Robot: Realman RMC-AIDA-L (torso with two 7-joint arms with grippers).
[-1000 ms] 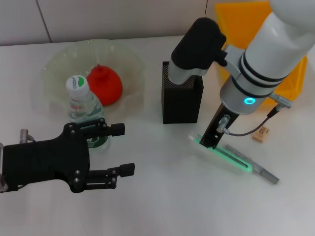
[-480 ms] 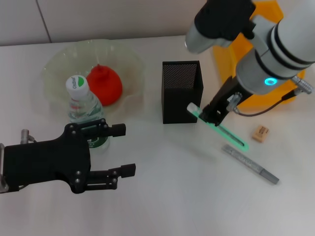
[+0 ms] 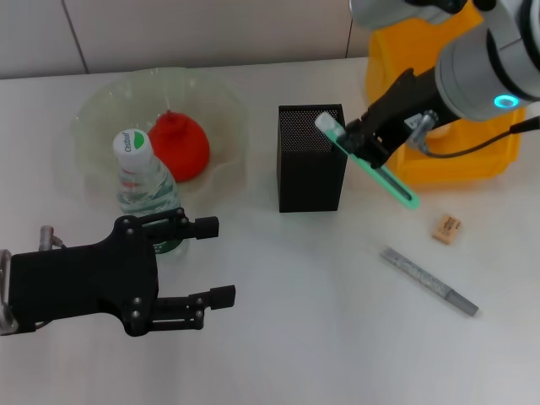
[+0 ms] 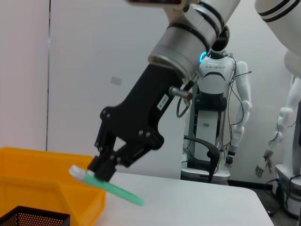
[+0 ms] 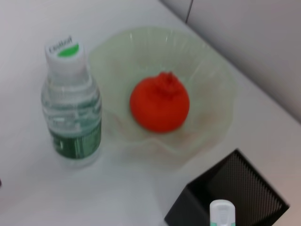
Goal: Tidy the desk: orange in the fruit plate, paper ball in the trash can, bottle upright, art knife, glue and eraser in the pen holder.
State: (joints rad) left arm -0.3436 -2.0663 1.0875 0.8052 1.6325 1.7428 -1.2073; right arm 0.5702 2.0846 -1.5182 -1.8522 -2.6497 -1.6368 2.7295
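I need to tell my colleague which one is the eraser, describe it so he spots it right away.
Start at the black mesh pen holder mid-table and go toward the robot's right. The eraser lies alone on the table below the yellow bin: a small tan block, unlike the long grey art knife nearer the front.

My head camera looks steeply down over the table (image 3: 278, 337). My right wrist camera hangs close above the fruit plate (image 5: 207, 70), my left faces level across it; all catch the pen holder (image 3: 310, 169).
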